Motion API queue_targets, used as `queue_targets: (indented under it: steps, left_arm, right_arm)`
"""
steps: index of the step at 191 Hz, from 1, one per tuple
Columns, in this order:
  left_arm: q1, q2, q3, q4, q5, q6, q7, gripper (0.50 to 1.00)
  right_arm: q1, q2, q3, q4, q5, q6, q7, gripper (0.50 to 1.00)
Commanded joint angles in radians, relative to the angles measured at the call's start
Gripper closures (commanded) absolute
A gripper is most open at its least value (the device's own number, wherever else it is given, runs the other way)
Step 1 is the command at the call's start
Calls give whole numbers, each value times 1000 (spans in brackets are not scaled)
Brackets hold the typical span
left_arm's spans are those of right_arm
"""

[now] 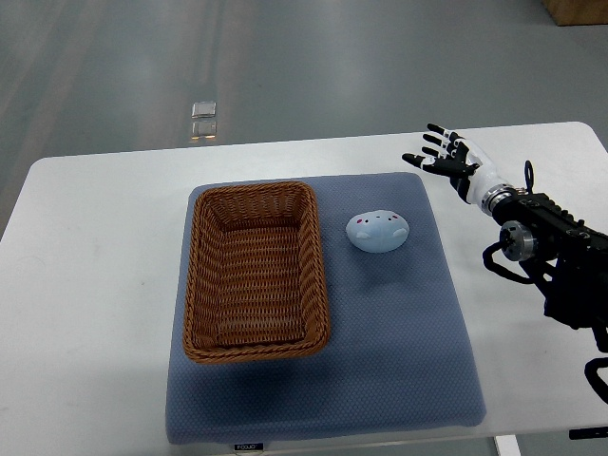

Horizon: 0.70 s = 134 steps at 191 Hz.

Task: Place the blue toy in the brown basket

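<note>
- You are looking down at a white table (95,285) with a smooth, flat top and round corners.
- A blue-grey mat (399,351) is lying on the table. It is looking soft and bumpy, with tiny dots all over it.
- A small dark tag (249,445) is sitting on the near edge of the mat. It is carrying tiny white letters, but they are too small for you to read.
- The brown basket (256,271) is sitting on the left part of the mat. It is woven from thin strips, shaped like a long box with a thick rim, and nothing is lying in it.
- The blue toy (377,231) is resting on the mat just beside the basket's right side, not touching it. It is round and puffy like a little bun, pale blue, with small dots on it like a face.
- Your right hand (448,157) is hanging over the table's far right part, off the mat and well apart from the toy. Its black and white fingers are spreading wide and holding nothing.
- Its arm (551,252) is coming in from the right edge, black, with looping cables.
- On the grey floor past the table, a small shiny square (203,119) is lying.
</note>
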<state>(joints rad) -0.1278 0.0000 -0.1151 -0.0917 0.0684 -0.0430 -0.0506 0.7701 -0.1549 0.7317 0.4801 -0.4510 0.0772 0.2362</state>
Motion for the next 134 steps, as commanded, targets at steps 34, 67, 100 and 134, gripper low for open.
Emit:
queue_targets:
  steps: [34,67,100,134]
  left_arm:
    - [-1,0,0,1,-1,0,0,500]
    - [0,0,0,1,-1,0,0,500]
    - [0,0,0,0,-1,0,0,500]
    - [0,0,0,1,-1,0,0,500]
  right_arm:
    - [0,0,0,0,0,-1,0,587]
    - [0,0,2,0,0,-1,0,587]
    - [2,0,3,0,0,-1,0,587]
    - [6,-3,5,-2,0,-1,0,587]
